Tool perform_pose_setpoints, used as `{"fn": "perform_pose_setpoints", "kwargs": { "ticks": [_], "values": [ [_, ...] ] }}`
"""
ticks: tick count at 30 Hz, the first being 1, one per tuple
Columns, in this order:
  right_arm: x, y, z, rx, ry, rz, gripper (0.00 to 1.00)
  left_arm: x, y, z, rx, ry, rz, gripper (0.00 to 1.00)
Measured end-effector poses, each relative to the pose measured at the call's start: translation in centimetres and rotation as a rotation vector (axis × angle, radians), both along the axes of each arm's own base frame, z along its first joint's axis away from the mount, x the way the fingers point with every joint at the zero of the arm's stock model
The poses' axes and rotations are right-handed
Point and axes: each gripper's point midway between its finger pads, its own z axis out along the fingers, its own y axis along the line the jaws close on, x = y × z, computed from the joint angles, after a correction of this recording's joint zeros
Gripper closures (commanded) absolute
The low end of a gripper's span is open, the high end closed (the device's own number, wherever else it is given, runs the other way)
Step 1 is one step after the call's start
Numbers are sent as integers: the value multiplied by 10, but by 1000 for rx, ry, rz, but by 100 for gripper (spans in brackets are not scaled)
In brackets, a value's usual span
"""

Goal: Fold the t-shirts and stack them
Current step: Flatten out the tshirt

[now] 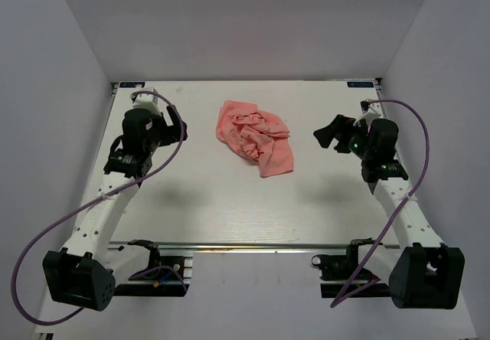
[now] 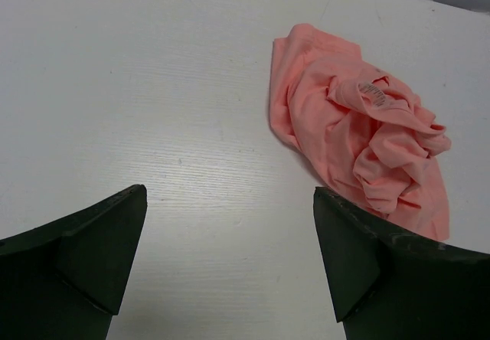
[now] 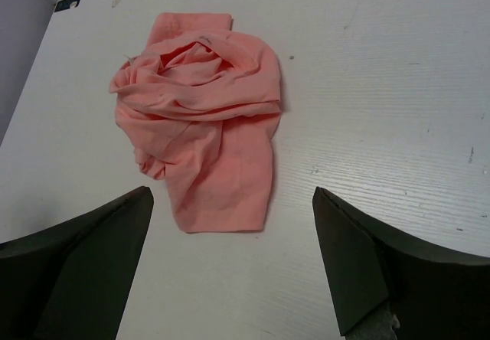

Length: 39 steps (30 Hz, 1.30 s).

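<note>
A salmon-pink t-shirt (image 1: pixel 255 137) lies crumpled in a heap on the white table, a little behind centre. It also shows in the left wrist view (image 2: pixel 360 141), with its neck label up, and in the right wrist view (image 3: pixel 203 118). My left gripper (image 1: pixel 178 128) is open and empty, held above the table to the left of the shirt. My right gripper (image 1: pixel 331 135) is open and empty, to the right of the shirt. In both wrist views the jaws stand wide apart with bare table between them in the left view and part of the shirt between them in the right. Neither gripper touches the cloth.
The white table (image 1: pixel 230 202) is boxed in by grey walls at the back and both sides. A metal rail (image 1: pixel 245 244) runs along the near edge between the arm bases. Purple cables (image 1: pixel 46 237) loop beside each arm.
</note>
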Motion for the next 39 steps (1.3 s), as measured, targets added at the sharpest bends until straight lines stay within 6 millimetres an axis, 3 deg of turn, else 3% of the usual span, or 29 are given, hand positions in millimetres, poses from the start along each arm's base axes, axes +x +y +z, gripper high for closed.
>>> {"fn": "perform_pose_setpoints", "kwargs": {
  "ticks": [6, 13, 17, 20, 22, 25, 30, 39],
  "values": [
    [-10, 6, 7, 10, -9, 41, 10, -6, -11, 7, -24, -49, -75, 0],
    [-25, 14, 37, 9, -140, 111, 10, -7, -31, -5, -57, -52, -192, 0],
    [-22, 17, 24, 29, -105, 120, 10, -2, -46, -29, -80, 7, -266, 0],
    [-15, 19, 4, 22, -20, 138, 10, 7, -52, -59, -82, 90, -290, 0],
    [-10, 22, -7, 11, 22, 164, 10, 17, -56, -85, -80, 165, -298, 0],
    [-3, 27, -23, -5, 84, 204, 10, 30, -63, -109, -82, 238, -320, 0],
    [11, 35, -50, -58, 167, 221, 10, 72, -75, -144, -72, 330, -331, 0],
    [41, 63, -70, -147, 164, 314, 10, 139, -86, -173, -65, 359, -318, 0]
  ]
}}
